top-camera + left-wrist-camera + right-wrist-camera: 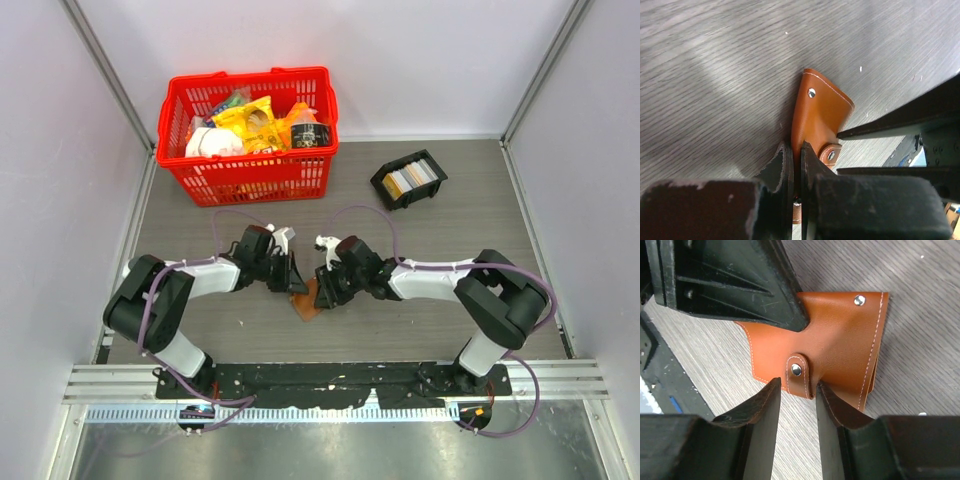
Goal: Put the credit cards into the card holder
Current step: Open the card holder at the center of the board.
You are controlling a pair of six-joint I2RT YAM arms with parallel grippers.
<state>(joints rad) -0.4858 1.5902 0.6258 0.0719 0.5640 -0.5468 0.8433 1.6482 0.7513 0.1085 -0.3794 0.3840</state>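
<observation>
- The card holder (pixel 832 347) lies between both arms near the table's front edge — snap tab (pixel 799 374) fastened, no card in it.
- The credit cards (pixel 411 177) sit in the black tray (pixel 383 186), untouched.
- The left gripper (pixel 795 165) pinches the holder's edge; the right gripper (pixel 797 390) straddles the tab, fingers slightly apart — opening comes first.

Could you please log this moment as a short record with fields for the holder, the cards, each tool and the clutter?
card holder: brown leather wallet, snapped closed, on the table between both tools
credit cards: standing in a black tray, far right
left tool: shut on the wallet's edge
right tool: open, fingers straddling the snap tab
clutter: red basket of groceries, far left
</observation>
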